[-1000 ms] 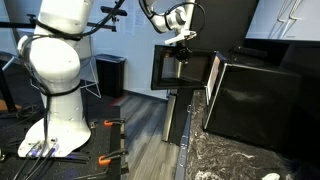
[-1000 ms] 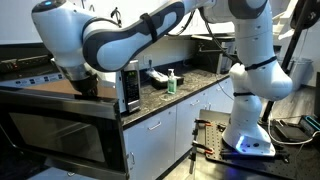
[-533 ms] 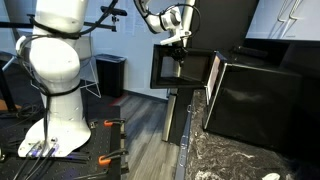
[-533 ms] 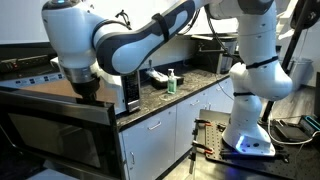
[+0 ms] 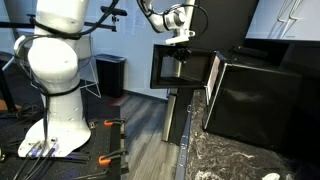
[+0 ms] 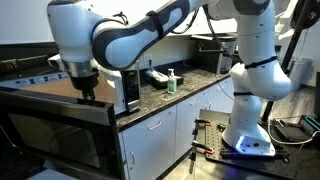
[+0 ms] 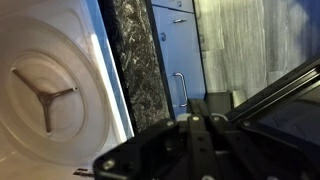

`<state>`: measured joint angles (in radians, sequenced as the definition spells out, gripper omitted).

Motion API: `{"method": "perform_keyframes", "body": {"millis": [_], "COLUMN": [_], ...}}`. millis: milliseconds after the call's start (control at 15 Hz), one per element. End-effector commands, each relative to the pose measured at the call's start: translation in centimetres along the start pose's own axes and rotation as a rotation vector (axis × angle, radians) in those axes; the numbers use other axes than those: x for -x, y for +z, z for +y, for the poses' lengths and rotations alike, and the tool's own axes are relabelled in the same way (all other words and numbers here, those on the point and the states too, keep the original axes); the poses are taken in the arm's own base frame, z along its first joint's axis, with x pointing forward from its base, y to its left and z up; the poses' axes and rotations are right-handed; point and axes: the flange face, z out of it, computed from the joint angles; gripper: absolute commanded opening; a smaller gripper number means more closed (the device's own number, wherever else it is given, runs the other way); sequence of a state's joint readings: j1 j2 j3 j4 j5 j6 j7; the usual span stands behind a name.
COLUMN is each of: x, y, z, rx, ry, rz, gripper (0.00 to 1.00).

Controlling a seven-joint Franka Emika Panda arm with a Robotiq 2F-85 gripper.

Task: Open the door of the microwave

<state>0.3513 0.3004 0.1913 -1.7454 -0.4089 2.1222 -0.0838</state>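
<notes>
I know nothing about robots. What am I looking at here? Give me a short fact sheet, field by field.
Setting: kitchen counter with a dark speckled top
Microwave: black box on the counter
Door: wide open, sticking out past the counter
Gripper: at the door's top edge; holding nothing
Inside: white walls, three-armed turntable hub, clear glass plate visible
Nearby: green bottle on the counter

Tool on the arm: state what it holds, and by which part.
Nothing: the tool sits at the top edge of the black glass-windowed microwave door, but its jaws are shut.
</notes>
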Motion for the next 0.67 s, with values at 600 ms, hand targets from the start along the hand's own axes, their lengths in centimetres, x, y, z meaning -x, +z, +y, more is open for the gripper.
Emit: {"method": "perform_keyframes", "body": {"millis": [600], "x": [-3.9], "y": [0.7], "z": [2.3], "rx": [-0.159], "ry": [-0.387], "rz": [-0.027], "gripper": [0.01]}}
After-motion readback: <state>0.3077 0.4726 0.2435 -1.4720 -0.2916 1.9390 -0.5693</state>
